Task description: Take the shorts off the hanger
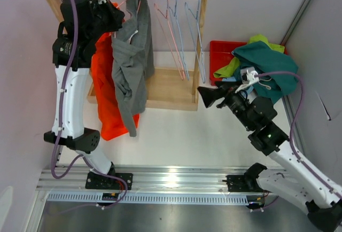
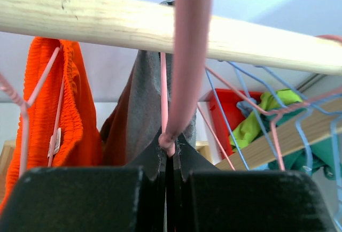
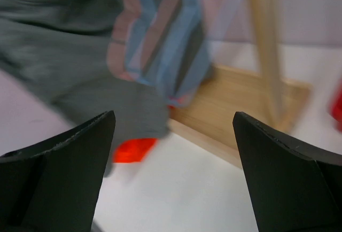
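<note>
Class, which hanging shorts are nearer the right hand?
The grey shorts; the orange shorts hang on their far side, further from the open right hand.

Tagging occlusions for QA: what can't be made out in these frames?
- Left gripper: shut on the pink hanger in its wrist view; top view, its own wrist hides the grip.
- Right wrist view: motion blur smears the grey shorts and hangers.
- Top view: teal shorts cover much of the red tray; anything beneath is hidden.
</note>
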`<move>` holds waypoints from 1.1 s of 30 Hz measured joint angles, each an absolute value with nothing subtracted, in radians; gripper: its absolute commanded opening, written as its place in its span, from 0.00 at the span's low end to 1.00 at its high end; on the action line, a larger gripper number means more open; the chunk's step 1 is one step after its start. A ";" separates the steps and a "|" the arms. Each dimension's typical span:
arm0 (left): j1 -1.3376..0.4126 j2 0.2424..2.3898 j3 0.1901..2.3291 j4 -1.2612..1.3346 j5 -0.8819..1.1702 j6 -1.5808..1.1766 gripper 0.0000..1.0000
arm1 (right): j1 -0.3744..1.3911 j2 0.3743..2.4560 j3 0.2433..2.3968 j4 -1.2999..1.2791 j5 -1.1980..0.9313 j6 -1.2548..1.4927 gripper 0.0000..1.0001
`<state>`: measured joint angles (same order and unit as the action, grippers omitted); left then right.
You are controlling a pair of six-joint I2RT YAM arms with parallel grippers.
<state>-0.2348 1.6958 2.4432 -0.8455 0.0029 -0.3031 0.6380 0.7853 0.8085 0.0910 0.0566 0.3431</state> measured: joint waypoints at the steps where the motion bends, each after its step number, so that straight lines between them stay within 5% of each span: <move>1: -0.239 1.682 2.442 -0.845 0.002 -0.304 0.00 | 0.688 0.806 0.857 0.106 0.060 0.329 0.99; 10: -0.267 1.623 2.362 -0.834 -0.025 -0.306 0.00 | 1.210 1.221 1.262 0.224 0.196 0.125 0.99; 18: -0.275 1.626 2.340 -0.842 -0.023 -0.306 0.00 | 1.306 1.561 1.444 0.223 0.263 0.047 0.99; 26: -0.275 1.572 2.246 -0.840 -0.022 -0.305 0.00 | 1.311 1.674 1.532 0.287 0.353 -0.008 0.99; 30: -0.275 1.528 2.198 -0.841 -0.022 -0.304 0.00 | 1.311 1.742 1.584 0.338 0.407 -0.031 0.68; 31: -0.275 1.521 2.196 -0.841 -0.022 -0.304 0.00 | 1.311 1.757 1.592 0.347 0.411 -0.034 0.35; 33: -0.274 1.509 2.196 -0.839 -0.021 -0.304 0.00 | 1.313 1.776 1.594 0.349 0.406 -0.028 0.02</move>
<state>-0.2745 1.5085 2.1956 -0.8391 -0.0212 -0.3042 1.3132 1.7763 1.5944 0.3492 0.4065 -0.0280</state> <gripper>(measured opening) 0.038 0.322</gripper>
